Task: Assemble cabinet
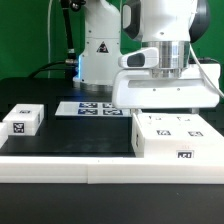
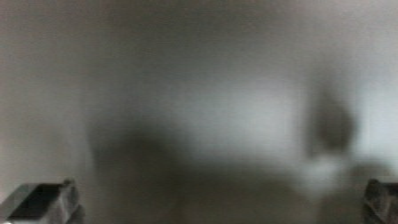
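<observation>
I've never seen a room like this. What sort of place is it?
Probably a robot lab: a white robot arm hangs over a black table, with a marker board and a white cabinet body bearing square tags.

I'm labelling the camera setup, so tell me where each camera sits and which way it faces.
Exterior view: off the arm, across the black table from the robot's base, facing it; shows the arm and open hand by the cabinet, plus the marker board.
Wrist view: on the wrist, looking past the hand at a close, blurred pale surface; only two fingertips show.
Shared: the hand; the pale surface may be the cabinet, too blurred to confirm.
</observation>
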Tool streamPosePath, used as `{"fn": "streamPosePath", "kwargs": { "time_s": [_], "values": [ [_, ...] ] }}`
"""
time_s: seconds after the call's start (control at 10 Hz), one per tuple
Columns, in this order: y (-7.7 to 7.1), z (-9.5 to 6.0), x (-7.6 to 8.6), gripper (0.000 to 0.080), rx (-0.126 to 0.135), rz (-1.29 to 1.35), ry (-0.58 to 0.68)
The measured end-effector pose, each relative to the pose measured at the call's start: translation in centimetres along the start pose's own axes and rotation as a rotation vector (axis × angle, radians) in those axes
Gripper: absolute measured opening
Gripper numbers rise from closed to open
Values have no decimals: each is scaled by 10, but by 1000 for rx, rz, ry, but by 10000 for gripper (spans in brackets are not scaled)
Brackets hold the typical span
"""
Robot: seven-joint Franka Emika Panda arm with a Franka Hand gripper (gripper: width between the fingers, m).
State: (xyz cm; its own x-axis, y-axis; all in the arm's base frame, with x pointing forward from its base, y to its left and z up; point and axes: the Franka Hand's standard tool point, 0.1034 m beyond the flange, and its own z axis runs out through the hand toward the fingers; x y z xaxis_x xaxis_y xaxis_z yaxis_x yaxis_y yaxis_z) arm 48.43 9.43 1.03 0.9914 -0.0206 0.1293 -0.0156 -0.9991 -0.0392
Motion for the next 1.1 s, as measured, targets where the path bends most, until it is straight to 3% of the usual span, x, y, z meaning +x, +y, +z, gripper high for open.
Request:
{"fn": "streamPosePath", "kwargs": {
  "time_s": [0.2,0.5,0.9,1.0,1.1],
  "values": [
    [8,3,-1,797,-8,10,-2],
    [7,4,0,797,-9,8,-3],
    [5,4,15,797,-6,-43,17],
    [6,5,18,709,-7,-62,20],
    [6,5,18,709,-8,-67,21]
  ]
}}
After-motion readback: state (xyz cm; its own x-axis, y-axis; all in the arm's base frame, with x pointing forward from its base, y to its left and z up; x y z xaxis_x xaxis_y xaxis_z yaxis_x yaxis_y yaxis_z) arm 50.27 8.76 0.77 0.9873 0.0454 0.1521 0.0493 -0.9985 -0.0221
